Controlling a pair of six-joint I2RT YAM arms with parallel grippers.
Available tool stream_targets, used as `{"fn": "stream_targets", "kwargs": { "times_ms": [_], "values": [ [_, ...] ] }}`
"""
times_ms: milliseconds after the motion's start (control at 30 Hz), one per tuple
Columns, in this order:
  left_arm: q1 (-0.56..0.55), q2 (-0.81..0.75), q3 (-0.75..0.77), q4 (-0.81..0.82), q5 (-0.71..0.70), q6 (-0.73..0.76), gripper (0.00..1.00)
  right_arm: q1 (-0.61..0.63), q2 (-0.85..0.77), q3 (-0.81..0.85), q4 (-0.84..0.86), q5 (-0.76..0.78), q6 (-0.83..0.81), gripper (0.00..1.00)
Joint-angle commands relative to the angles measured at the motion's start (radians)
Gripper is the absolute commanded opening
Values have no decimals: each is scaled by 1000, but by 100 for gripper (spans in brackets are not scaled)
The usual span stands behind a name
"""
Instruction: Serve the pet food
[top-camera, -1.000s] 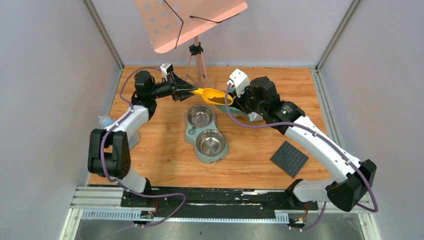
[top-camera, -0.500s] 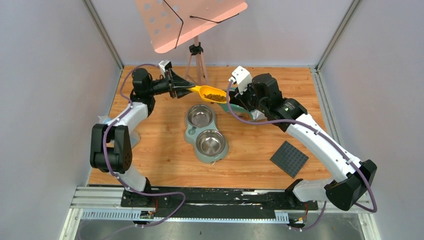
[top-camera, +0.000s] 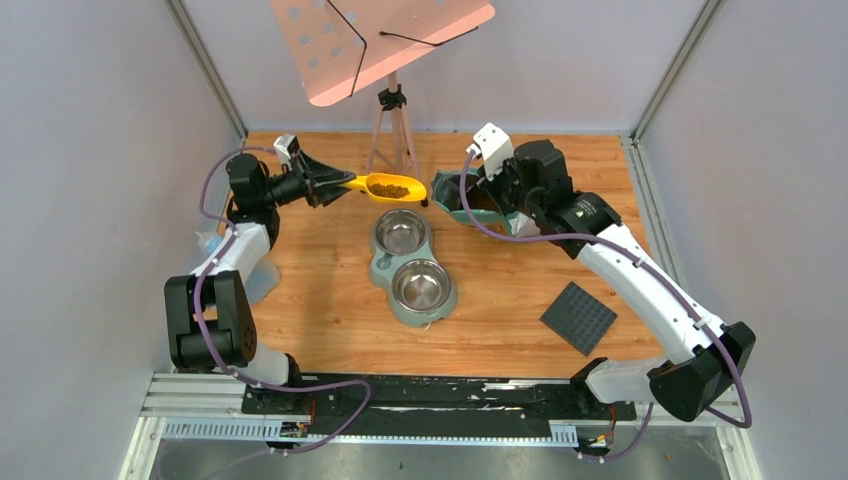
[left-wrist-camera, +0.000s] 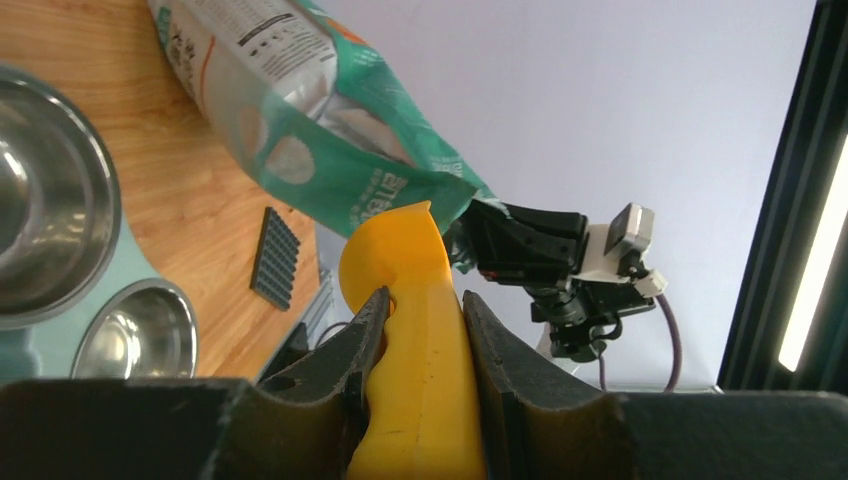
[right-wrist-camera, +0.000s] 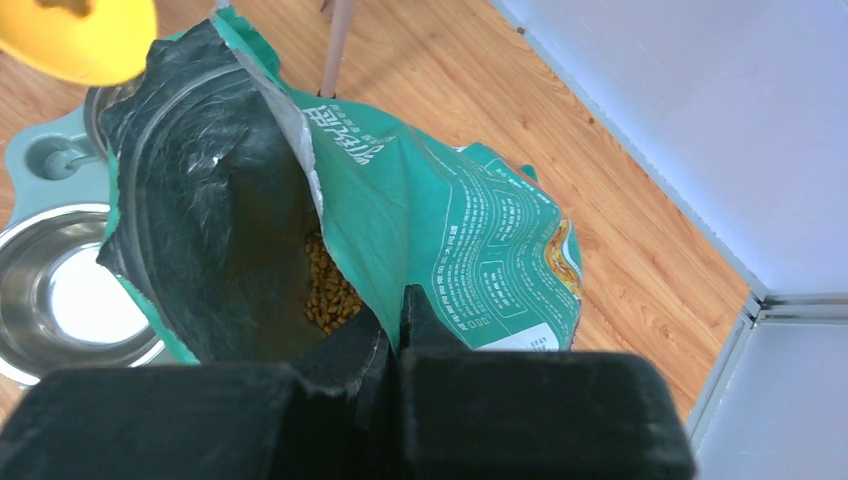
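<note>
We are taking the double-bowl feeder (top-camera: 412, 262) in the middle of the wooden tabletop (top-camera: 320, 300) as our landmark, and both of its steel bowls are shining bare.

The pet food (top-camera: 389, 189) is sitting as a small brown heap in the yellow scoop (top-camera: 390, 186). The scoop is hanging roughly level just beyond the feeder's far bowl, a little to its left in the top view. The left arm (top-camera: 235, 250) is reaching in from the feeder's far left, and its jaws are pinching the scoop's handle. In the left wrist view we are seeing both fingers (left-wrist-camera: 500, 370) pressing against the yellow plastic from either side.

More of the pet food (right-wrist-camera: 328, 290) is lying deep inside the teal-green bag (top-camera: 480, 200), which is leaning to the far right of the feeder with its mouth gaping open toward the scoop. The right arm (top-camera: 620, 260) is coming in from the feeder's right. Its jaws are pressing together on the rim of the bag's mouth, holding that edge up, as the right wrist view is showing.

A dark gridded mat (top-camera: 578, 317) is lying flat on the tabletop to the near right of the feeder, well apart from it. A tripod (top-camera: 390, 130) carrying a pink perforated panel (top-camera: 380, 40) is standing beyond the feeder, at the far edge of the tabletop.
</note>
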Motion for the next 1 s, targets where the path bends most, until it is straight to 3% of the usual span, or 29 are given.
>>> {"fn": "stream_targets", "kwargs": {
  "times_ms": [0, 133, 367, 533, 967],
  "values": [
    [44, -60, -71, 27, 2, 65, 0, -38, -21, 76, 50, 13, -3, 0],
    [64, -61, -100, -25, 22, 166, 0, -44, -14, 125, 54, 1, -3, 0],
    [65, -81, -24, -588, -130, 681, 0, -45, -20, 163, 78, -9, 4, 0],
    [65, -53, 45, -803, -341, 940, 0, -45, -26, 176, 81, -19, 5, 0],
    [-35, 3, 159, -890, -577, 1085, 0, -45, -67, 126, 85, -32, 8, 0]
  ]
}}
